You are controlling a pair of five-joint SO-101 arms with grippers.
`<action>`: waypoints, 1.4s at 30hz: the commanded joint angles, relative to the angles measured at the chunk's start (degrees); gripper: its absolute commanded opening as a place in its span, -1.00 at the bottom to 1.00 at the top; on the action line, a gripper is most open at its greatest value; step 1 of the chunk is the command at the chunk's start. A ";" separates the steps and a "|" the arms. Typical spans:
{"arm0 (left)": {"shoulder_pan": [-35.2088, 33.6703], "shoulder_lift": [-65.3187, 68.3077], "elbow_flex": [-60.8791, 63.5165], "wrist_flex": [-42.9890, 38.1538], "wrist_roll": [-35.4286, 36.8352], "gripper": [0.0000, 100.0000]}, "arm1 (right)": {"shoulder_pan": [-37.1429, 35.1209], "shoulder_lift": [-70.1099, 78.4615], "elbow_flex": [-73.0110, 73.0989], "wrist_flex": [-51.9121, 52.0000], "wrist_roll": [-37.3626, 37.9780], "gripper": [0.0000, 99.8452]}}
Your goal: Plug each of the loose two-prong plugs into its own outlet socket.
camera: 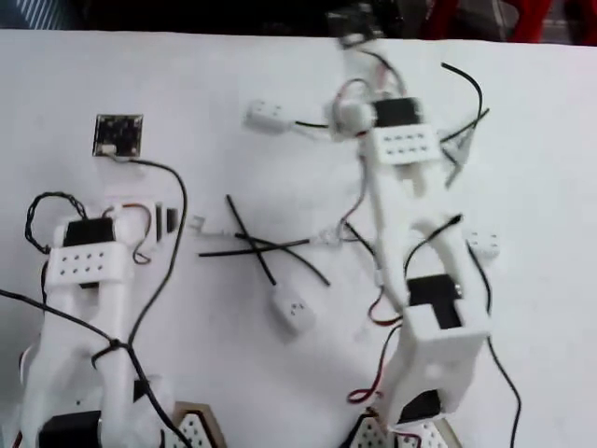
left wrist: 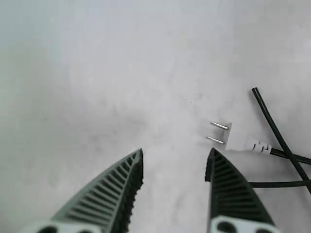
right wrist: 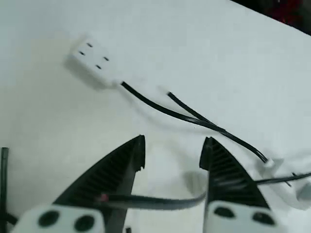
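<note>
Left jaws wide, plug [left wrist: 227,136] just past one tip, right jaws wide, socket [right wrist: 92,58] ahead.

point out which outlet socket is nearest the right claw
The outlet socket just ahead of the open right claw, slots facing up; the other two sockets lie well behind it.

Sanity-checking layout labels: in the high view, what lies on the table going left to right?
Black board → left plug → near socket → right socket.
</note>
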 commanded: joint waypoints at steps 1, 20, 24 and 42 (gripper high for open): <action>-0.22 -1.89 -0.09 -0.79 0.53 -0.57 | -4.70 1.80 -2.90 -4.18 -0.18 -0.63; -0.22 -1.89 1.14 -1.67 0.53 -0.57 | -5.67 37.67 -29.98 -16.04 2.20 -0.63; -0.22 -1.89 1.14 -1.58 0.53 -0.57 | -4.88 46.29 -40.53 -15.87 2.46 -0.63; -0.22 -1.89 1.23 -1.58 0.53 -0.57 | -3.56 61.49 -60.31 -1.27 2.64 -0.98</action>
